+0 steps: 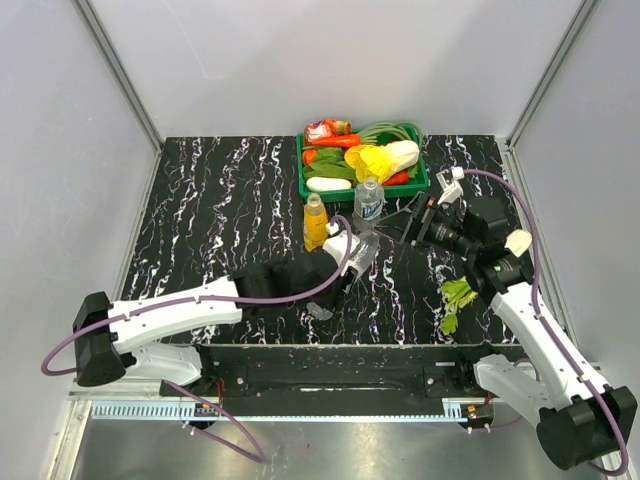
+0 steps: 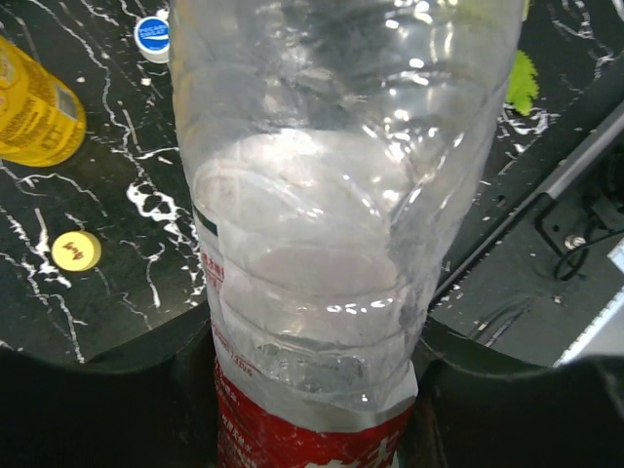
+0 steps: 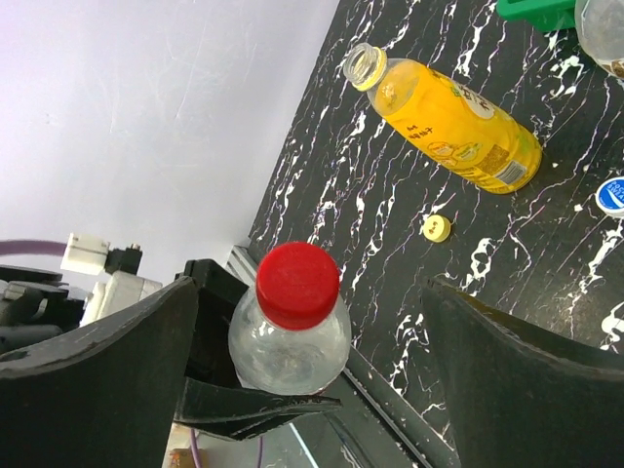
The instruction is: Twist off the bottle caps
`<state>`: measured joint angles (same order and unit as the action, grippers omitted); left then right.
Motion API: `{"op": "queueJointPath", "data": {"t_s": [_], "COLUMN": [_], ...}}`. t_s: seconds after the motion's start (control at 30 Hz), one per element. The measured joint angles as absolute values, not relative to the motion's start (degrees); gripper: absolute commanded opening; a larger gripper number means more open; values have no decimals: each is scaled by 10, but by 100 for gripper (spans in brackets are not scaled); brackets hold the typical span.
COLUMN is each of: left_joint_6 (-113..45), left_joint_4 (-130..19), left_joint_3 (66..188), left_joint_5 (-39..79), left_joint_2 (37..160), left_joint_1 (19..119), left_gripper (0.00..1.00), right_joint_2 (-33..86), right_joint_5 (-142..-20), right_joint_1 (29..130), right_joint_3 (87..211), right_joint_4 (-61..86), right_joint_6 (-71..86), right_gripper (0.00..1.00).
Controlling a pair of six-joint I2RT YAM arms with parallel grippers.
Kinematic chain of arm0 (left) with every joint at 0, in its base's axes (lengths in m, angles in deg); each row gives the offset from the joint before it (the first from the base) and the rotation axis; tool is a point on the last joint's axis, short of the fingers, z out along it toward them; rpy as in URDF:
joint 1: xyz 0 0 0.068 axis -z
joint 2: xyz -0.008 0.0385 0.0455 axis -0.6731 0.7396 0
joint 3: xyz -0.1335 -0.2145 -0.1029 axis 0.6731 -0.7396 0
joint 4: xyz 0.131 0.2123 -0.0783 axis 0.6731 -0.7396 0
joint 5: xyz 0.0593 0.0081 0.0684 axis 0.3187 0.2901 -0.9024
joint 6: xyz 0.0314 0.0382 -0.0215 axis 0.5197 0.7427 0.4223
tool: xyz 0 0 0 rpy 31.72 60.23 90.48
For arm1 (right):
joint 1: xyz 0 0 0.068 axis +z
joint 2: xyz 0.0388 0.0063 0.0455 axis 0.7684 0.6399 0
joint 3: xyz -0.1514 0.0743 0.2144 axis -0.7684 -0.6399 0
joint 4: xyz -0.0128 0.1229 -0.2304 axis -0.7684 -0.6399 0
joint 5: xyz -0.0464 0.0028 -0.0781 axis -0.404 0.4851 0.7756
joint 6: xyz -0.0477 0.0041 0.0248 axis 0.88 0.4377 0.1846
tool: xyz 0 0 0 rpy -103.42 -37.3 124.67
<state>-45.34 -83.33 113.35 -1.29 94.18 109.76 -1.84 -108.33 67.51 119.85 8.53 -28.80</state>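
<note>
From above, the left end effector [image 1: 352, 255] is pinching a clear plastic bottle with a red label [image 1: 360, 248] over the middle of the black marbled worktop [image 1: 220, 200]. An orange juice bottle with a yellow label [image 1: 315, 222] is standing just beside it. A clear water bottle with a pale label [image 1: 368, 200] is standing near the green plastic tray [image 1: 302, 178] of vegetables. The right end effector [image 1: 408, 222] is hanging close to the held bottle, and a green leafy vegetable [image 1: 457, 297] is lying by the right arm.

In the left wrist view, both black fingers [image 2: 117, 400] are pressing on the bottle's labelled lower body. A yellow round plastic cap [image 2: 76, 251] and a blue round plastic cap [image 2: 153, 37] are lying loose on the worktop.

In the right wrist view, the right end effector's fingers [image 3: 97, 380] are spread wide. A red round plastic screw cap [image 3: 297, 285] is sitting on the held bottle's neck between them, touching neither. The orange juice bottle's mouth is standing open.
</note>
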Motion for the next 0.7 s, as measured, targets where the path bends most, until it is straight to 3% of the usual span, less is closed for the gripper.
{"op": "queueJointPath", "data": {"t_s": [0.07,0.2,0.63,0.7], "left_joint_6": [-450,-446,-444,-444], "left_joint_4": [-848,-875,-906,-908], "left_joint_3": [1142,1156,1177,1177], "left_joint_5": [-32,-64,-108,-115], "left_joint_2": [949,965,994,996], "left_joint_1": [1105,1119,1140,1142], "left_gripper": [38,38,38,38], "right_joint_2": [-14,-7,32,35], "right_joint_5": [-1081,-1080,-1080,-1080], "right_joint_1": [678,681,690,690], "right_joint_3": [1198,1192,1186,1186], "right_joint_4": [86,100,141,141], "right_joint_6": [-293,-308,-345,-345], "right_gripper": [98,83,50,41]}}
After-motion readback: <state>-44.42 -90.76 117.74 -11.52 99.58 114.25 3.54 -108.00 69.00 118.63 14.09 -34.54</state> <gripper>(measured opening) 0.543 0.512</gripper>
